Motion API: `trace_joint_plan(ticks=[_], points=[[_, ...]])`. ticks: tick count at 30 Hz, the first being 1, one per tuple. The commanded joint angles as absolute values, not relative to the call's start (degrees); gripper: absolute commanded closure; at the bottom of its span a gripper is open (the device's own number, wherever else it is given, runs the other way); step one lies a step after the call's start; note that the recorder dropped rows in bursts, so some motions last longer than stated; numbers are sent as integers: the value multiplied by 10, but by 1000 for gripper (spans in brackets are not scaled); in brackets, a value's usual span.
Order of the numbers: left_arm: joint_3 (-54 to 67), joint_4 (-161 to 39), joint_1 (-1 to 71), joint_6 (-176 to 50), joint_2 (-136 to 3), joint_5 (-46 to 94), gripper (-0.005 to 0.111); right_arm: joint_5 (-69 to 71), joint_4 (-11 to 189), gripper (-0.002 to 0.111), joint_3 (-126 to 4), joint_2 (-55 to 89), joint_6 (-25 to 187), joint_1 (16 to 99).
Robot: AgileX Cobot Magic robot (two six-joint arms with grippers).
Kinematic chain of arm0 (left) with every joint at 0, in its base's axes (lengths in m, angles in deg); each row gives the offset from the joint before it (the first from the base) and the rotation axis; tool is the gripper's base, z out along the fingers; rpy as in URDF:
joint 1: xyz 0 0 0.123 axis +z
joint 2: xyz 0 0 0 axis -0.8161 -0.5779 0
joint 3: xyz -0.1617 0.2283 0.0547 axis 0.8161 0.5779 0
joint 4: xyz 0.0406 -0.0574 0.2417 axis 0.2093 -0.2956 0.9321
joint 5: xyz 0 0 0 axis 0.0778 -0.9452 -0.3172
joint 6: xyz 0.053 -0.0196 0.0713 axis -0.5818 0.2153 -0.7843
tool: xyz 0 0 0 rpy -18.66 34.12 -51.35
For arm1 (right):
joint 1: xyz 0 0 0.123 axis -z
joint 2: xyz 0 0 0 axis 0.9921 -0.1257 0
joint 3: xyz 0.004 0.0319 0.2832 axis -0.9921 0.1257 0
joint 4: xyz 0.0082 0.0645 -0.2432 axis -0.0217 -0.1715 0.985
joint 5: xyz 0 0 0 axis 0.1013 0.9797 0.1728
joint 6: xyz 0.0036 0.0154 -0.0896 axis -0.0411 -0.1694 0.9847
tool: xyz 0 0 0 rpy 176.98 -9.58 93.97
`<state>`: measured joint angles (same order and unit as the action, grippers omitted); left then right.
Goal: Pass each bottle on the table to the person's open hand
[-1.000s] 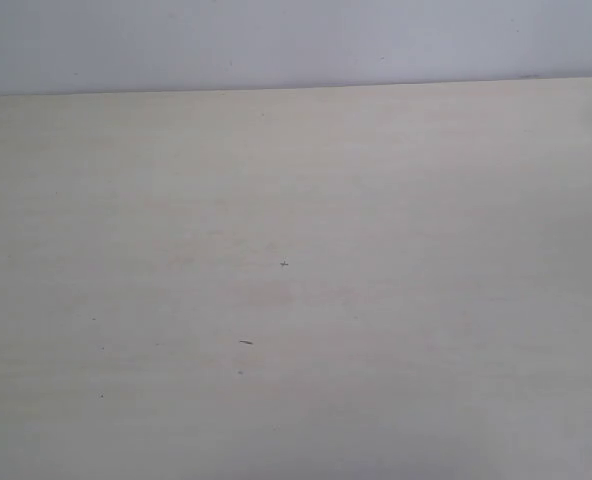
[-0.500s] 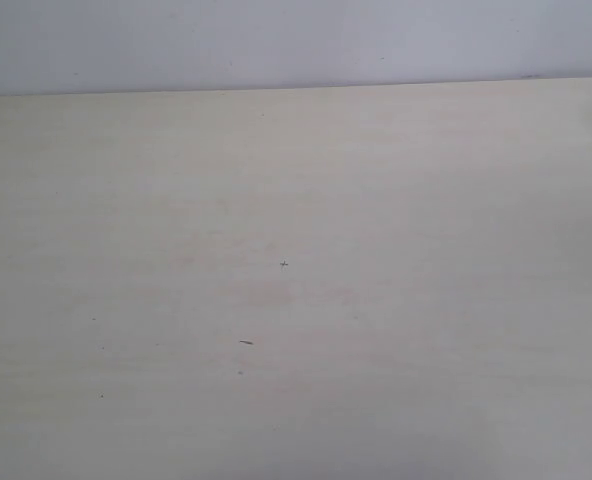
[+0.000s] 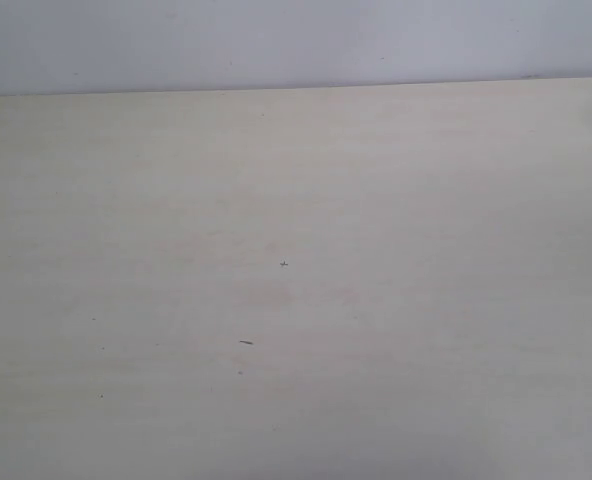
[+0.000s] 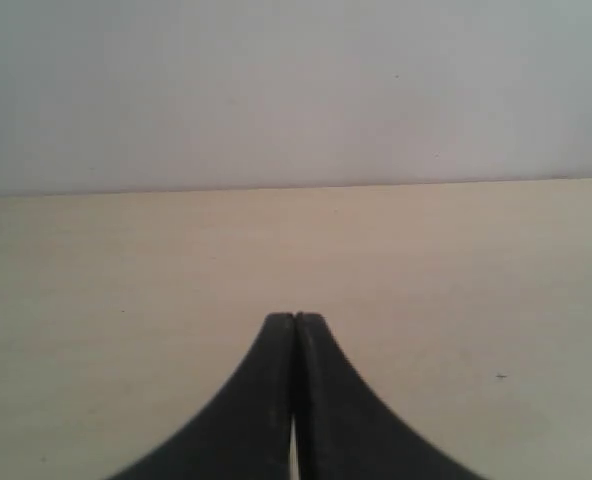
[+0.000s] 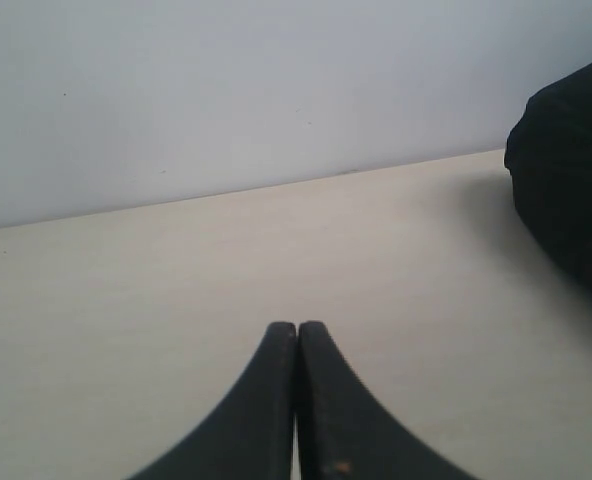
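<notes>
Table (image 3: 396, 200): a pale beige top with faint grain is seen filling most of the exterior view; its far edge is met by the wall (image 3: 276, 40).
Marks: a tiny dark speck (image 3: 284, 264) and a short dark sliver (image 3: 246, 342) are noted on the table, both well apart from the wall.
Left gripper (image 4: 294, 318): the black jaws are pressed fully together and nothing is gripped; it is seen over the table, pointed toward the wall.
Right gripper (image 5: 297, 326): the jaws are likewise closed tight on nothing, and it is pointed toward the wall.
Black mass (image 5: 571, 190): recorded over the table near the wall in the right wrist view; it is blurred, possibly fabric, and not identified.
</notes>
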<state>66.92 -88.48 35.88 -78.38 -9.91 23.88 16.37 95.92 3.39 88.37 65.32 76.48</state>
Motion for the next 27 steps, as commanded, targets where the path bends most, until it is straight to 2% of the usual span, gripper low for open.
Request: trace_joint_plan(ticks=[1, 6, 15, 27], points=[[671, -886, 409, -780, -52, 175, 107, 160, 962, 108, 36, 887, 652, 768], [671, -885, 438, -780, -4, 129, 107, 160, 962, 108, 36, 887, 652, 768], [671, -881, 439, -782, 33, 9, 107, 160, 963, 108, 36, 887, 652, 768], [671, -872, 439, -785, 33, 8, 107, 160, 963, 108, 36, 887, 652, 768]])
